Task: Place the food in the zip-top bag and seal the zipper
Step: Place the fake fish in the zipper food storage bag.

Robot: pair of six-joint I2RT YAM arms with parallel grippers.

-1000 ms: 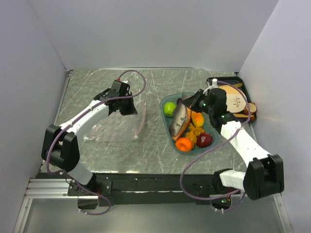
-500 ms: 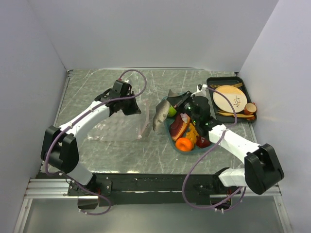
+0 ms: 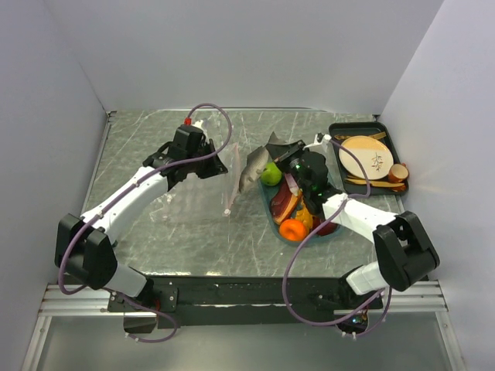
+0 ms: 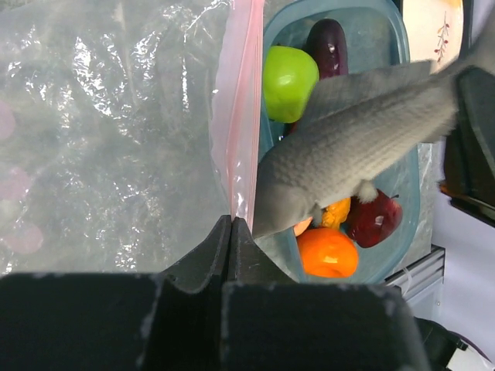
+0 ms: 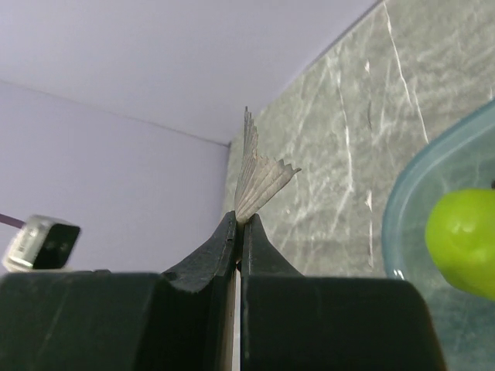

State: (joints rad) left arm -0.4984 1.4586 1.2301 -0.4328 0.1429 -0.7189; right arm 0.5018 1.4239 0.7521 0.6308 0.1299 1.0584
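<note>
Right now the left pincer [image 4: 232, 222] is pinched tight on the zipper [image 4: 240, 116], the pale pink strip along the mouth of the zip-top bag [image 4: 108, 139]. It holds that edge up off the desk [image 3: 155, 139] while the rest of the clear, crinkly bag slumps away to the left. The right pincer [image 5: 238, 220] is clamped on the tail fin of a grey fish [image 4: 348, 139]. The fish hangs in the air above the teal tray [image 4: 370, 35], its head just beside the pink strip; I cannot tell whether they touch. The other food lies in that tray: a green lime [image 4: 288, 79], a purple piece [image 4: 327, 46], an orange [image 4: 327, 253], a dark red apple [image 4: 375, 219], orange-yellow bits [image 4: 338, 211] and a brown-red slice [image 3: 284, 202]. At the far right of the desk sits a black tray [image 3: 363, 126] with a beige plate [image 3: 365, 157], well apart from the bag.
</note>
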